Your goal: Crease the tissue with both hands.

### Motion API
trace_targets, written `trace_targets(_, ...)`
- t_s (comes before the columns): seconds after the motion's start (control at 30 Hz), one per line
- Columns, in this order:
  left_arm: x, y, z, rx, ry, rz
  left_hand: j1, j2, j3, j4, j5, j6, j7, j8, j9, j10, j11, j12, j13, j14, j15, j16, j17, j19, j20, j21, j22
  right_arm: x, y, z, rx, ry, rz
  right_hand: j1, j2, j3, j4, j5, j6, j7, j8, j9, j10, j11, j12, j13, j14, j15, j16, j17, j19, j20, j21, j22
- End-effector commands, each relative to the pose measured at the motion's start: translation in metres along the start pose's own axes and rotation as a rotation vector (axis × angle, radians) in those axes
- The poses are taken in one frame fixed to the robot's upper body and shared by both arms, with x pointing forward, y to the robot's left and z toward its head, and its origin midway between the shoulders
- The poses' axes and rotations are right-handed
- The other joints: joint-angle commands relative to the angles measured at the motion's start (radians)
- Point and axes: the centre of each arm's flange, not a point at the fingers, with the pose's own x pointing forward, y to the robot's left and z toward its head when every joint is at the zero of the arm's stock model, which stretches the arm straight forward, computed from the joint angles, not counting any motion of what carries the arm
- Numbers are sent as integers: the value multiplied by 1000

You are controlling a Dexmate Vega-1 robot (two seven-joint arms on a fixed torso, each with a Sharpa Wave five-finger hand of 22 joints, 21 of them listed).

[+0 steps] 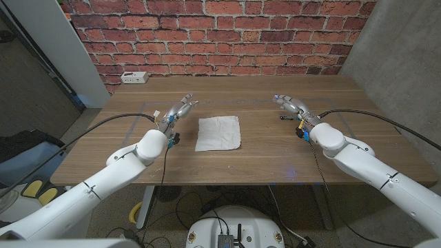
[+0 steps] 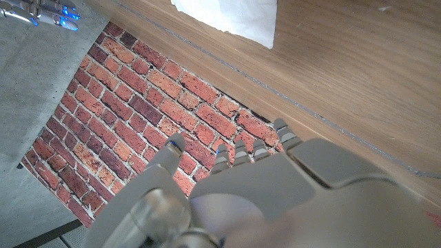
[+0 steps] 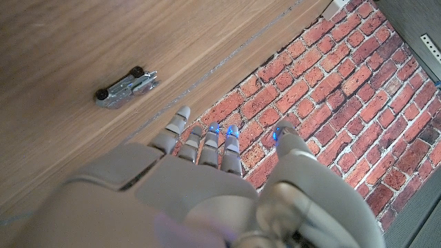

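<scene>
Left robot hand [image 1: 175, 112] parked just off the tissue's left edge, fingers stretched out and apart, holding nothing. Right robot hand [image 1: 292, 106] same deal on the far side, fingers extended and spread, empty, but sitting well apart from the tissue. Between them, the tissue [image 1: 218, 132]: white, squarish, lying flat near the middle of the tabletop [image 1: 262, 162], looks already folded over once or at least layered, hard to say for sure. Also showing as a white corner [image 2: 231, 15] in the left wrist view. Small metallic gadget thing [image 3: 126, 85] lying on the wood just beside the right hand's fingers, can't tell what it is. White box [image 1: 134, 77] way back at the tabletop's far left corner, brick wall [image 1: 220, 34] behind all of it. Not started yet by the look of it, no contact with the tissue anywhere. Stuff that could go sideways, just guessing: super light and slippery material, so pushing in from one side alone probably slides the whole sheet instead of creasing it. Uneven timing between the two sides likely bunches or skews it. Pressing too hard with fingertips while dragging could tear it. Right arm swinging in might also knock that little gadget along.
</scene>
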Motion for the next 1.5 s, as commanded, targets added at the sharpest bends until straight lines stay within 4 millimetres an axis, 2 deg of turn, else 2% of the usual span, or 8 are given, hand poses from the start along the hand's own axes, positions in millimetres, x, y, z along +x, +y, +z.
trace_targets(0.03, -15, 0, 9, 97, -5, 1, 11, 7, 3, -7, -2, 4, -3, 4, 1, 3, 2, 3, 5, -8, 6, 1, 4, -8, 4, -2, 3, -14, 10, 13, -100, 2, 11, 16, 1, 11, 1, 4, 7, -3, 3, 5, 9, -4, 6, 6, 5, -7, 6, 2, 2, 10, -7, 5)
trace_targets(0.57, -29, 2, 22, 229, -4, -28, 19, 7, 4, -17, -3, 31, -3, 9, 1, 2, 1, 0, 5, -21, 6, -2, 4, -23, 2, -11, 3, -29, 22, 29, -219, -11, 24, 24, 2, 15, 0, 5, 11, -8, 3, 5, 13, -8, 5, 6, 13, -16, 8, 2, 5, 20, -10, 5)
trace_targets(0.8, -36, 2, 26, 300, 13, -42, 24, 7, 5, -24, -4, 44, -2, 10, 1, 4, -1, 0, 5, -30, 4, -3, 4, -30, 1, -16, 3, -32, 30, 34, -265, -30, 30, 32, 2, 18, 0, 6, 24, -13, 6, 5, 25, -12, 8, 6, 31, -19, 14, 2, 20, 28, -8, 5)
trace_targets(1.5, -57, -1, 35, 416, 53, -86, 36, 2, 5, -39, -4, 80, 4, 15, 2, 11, -7, 2, 5, -33, 5, -1, 4, -31, -4, -20, 3, -48, 50, 46, -400, -24, 54, 52, 2, 26, -5, 7, 47, -18, 10, 6, 42, -22, 10, 6, 53, -31, 18, 1, 36, 30, -9, 6)
